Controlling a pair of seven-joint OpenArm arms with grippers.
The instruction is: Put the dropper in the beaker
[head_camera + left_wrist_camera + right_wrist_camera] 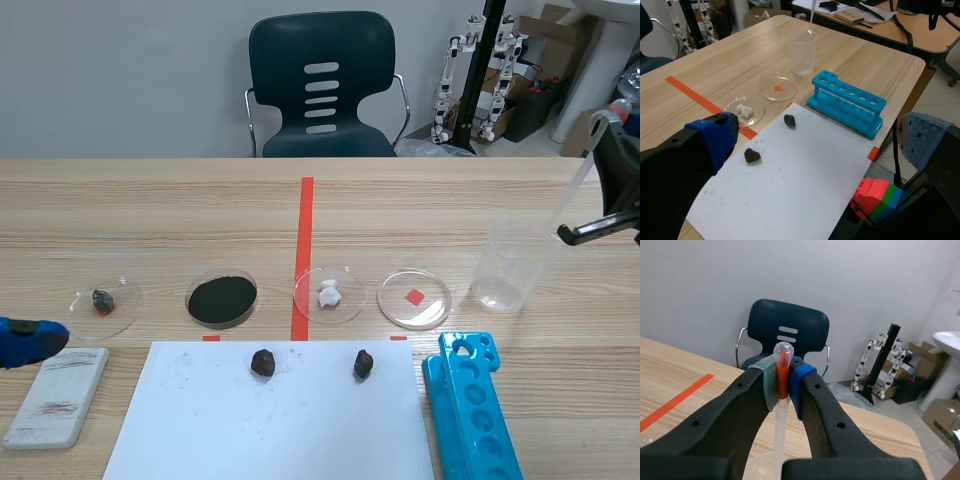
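Inspector: Scene view, nearest item first.

Operator: A white paper sheet (270, 425) carrying two dark lumps (263, 363), with a blue tube rack (472, 410) just beside it. My left gripper (28, 340) sits high over the surface (150, 200), near a pale block (55, 395). My right gripper (612, 175) is raised, holding the dropper (578, 185) tilted above the clear beaker (510, 270).

Inspector: Left wrist view.

Operator: My left gripper's fingers are spread wide beside the paper. Far ahead, the dropper's tip stands at the beaker's mouth. Inside or just over the rim, I cannot tell.

Inspector: Right wrist view.

Operator: My right gripper pinches the dropper at its red neck under the bulb. The tube hangs between my fingers toward the beaker.
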